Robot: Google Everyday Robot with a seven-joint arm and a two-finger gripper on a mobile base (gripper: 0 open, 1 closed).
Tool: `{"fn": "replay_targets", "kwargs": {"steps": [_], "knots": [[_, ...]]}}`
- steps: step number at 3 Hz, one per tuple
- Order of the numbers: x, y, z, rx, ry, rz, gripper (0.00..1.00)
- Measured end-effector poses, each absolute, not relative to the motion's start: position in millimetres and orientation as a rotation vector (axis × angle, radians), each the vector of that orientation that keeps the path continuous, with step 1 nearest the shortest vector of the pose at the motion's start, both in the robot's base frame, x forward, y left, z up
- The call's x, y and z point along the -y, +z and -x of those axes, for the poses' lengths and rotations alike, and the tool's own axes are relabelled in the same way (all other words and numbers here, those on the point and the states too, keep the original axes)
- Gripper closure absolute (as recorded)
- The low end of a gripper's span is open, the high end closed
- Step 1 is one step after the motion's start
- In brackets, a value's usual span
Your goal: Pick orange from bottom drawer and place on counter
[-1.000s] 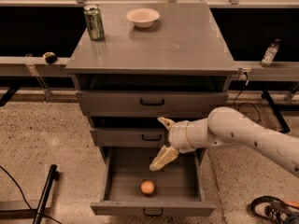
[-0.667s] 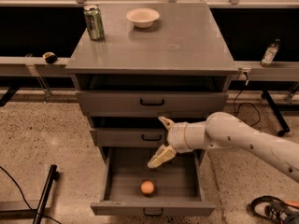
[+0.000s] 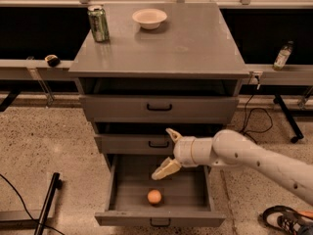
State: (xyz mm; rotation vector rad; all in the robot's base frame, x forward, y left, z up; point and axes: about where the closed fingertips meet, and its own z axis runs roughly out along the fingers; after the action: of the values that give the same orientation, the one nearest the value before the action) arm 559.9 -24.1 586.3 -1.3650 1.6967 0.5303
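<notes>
The orange [image 3: 154, 196] lies on the floor of the pulled-out bottom drawer [image 3: 113, 187], near its front middle. My gripper [image 3: 169, 151] hangs over the drawer's back part, above and a little right of the orange, not touching it. Its two pale fingers are spread wide apart, one finger [image 3: 173, 134] up by the middle drawer's front, the other finger [image 3: 164, 171] down over the open drawer. It holds nothing. The grey counter [image 3: 186, 45] tops the cabinet.
On the counter stand a green can [image 3: 99, 23] at the back left and a white bowl [image 3: 149, 18] at the back middle. A small dark round object [image 3: 52, 60] sits on the left ledge, a bottle [image 3: 282, 56] on the right ledge. A shoe [image 3: 283, 219] lies on the floor at the right.
My gripper has shifted slightly left over the open drawer, fingers still spread. The orange has not moved.
</notes>
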Motion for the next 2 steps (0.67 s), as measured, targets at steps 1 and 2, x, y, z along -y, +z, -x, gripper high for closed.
{"fn": "replay_targets", "kwargs": {"steps": [1, 2], "knots": [[23, 519, -574, -1.685, 0.489, 1.252, 0.0], [29, 449, -585, -1.694, 0.467, 1.173, 0.0]]}}
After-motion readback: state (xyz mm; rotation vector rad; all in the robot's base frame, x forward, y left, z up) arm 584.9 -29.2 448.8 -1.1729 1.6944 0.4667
